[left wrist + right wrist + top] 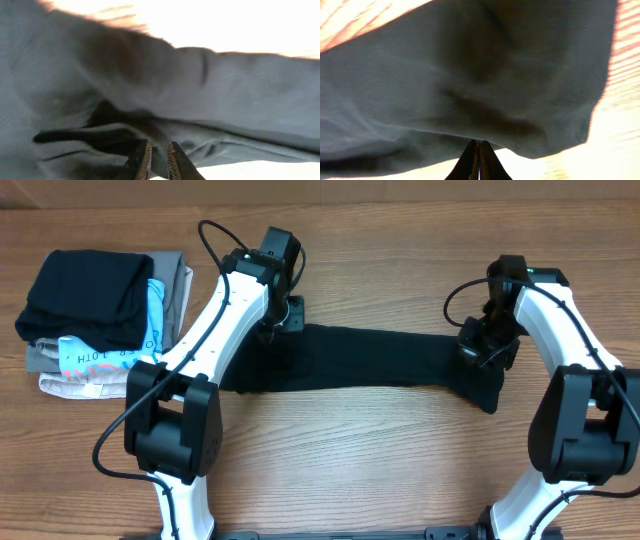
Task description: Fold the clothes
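Observation:
The clothes [370, 358], a black T-shirt, are bunched into a long band stretched across the middle of the table in the overhead view. My left gripper [281, 320] is at the band's left end. In the left wrist view a fold of the dark fabric [225, 90] lies below the nearly closed fingers of this gripper [159, 146]. My right gripper [487, 350] is at the right end, where a corner of the shirt hangs down towards me. In the right wrist view its gripper [479, 143] is pinched shut at the edge of the fabric [470, 75].
A pile of folded garments stands at the far left: a black one [85, 295] on top, a light-blue-and-white printed one [100, 352] under it, and grey and beige ones below. Bare wooden table [380, 470] lies in front of the shirt.

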You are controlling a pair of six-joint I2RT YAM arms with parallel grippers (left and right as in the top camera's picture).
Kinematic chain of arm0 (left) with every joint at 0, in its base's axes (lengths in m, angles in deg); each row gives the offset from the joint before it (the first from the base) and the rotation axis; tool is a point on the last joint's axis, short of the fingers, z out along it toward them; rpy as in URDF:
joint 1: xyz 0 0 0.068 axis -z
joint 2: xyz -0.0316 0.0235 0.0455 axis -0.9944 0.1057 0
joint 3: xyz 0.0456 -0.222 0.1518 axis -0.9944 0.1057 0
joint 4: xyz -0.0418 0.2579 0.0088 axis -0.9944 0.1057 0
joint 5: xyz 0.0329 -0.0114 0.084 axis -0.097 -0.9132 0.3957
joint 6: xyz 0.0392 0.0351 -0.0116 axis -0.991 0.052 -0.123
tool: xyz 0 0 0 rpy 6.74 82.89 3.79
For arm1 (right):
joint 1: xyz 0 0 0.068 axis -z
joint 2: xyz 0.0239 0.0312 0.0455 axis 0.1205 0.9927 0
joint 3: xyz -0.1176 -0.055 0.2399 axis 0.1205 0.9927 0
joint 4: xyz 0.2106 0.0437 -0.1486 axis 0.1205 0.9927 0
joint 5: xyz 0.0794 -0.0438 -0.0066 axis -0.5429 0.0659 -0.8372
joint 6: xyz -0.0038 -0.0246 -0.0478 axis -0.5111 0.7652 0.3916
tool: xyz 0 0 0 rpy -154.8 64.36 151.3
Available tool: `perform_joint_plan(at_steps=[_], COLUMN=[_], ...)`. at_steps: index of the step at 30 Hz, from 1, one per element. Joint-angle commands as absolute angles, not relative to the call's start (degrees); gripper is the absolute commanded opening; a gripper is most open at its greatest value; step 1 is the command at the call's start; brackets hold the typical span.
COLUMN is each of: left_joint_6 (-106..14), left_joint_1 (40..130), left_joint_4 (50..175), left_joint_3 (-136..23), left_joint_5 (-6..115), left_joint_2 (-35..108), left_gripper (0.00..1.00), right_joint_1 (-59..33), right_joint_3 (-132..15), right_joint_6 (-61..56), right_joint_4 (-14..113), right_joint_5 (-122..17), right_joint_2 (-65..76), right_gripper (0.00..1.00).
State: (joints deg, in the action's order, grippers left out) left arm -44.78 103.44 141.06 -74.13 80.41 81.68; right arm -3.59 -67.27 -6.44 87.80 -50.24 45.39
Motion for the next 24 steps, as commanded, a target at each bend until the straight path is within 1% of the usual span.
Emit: perform_joint_plan(at_steps=[1, 6, 8, 9, 13, 15, 17, 21, 24], left_joint_6=[-44.4, -44.2, -44.2, -44.2, -43.3, -43.3, -43.3, -43.3, -43.3], left_joint_1=[103.4, 103.4, 103.4, 103.4, 103.1, 102.8, 102.3, 101.2, 101.1], left_joint_4=[141.1, 134.6, 131.2, 129.8, 128.5, 128.9, 129.1, 133.0, 136.4], left_joint_3=[-73.1, -67.0, -64.6, -63.6, -61.8, -61.8, -62.1, -67.1, -71.8], left_joint_5=[85.1, 85.1, 85.1, 85.1, 85.3, 85.3, 85.2, 84.7, 84.2], left_joint_2=[81.4, 81.4, 81.4, 81.4, 81.4, 81.4, 81.3, 79.1, 75.6], left_gripper=[0.18, 0.19, 0.23, 0.29, 0.3, 0.29, 0.12, 0.11, 0.14], right_joint_1=[-3.4, -3.4, -3.4, -3.4, -3.4, -3.4, -3.4, -3.3, -2.1], right_joint_3=[-68.5, -68.5, -68.5, -68.5, -68.5, -68.5, -68.5, -68.6, -68.6], right_joint_6=[-4.8, -4.8, -4.7, -4.7, -4.6, -4.6, -4.1, -3.1, -3.1], right_joint_4=[87.0, 86.1, 85.7, 85.6, 85.3, 85.3, 84.8, 83.5, 83.4], right_joint_5=[-53.0, -53.0, -52.9, -52.9, -51.8, -51.4, -51.4, -51.4, -51.2], right_joint_2=[43.8, 43.8, 43.8, 43.8, 43.8, 43.8, 43.8, 43.6, 42.7], right_gripper=[0.05, 0.05, 0.05, 0.05, 0.05, 0.05, 0.04, 0.04, 0.04])
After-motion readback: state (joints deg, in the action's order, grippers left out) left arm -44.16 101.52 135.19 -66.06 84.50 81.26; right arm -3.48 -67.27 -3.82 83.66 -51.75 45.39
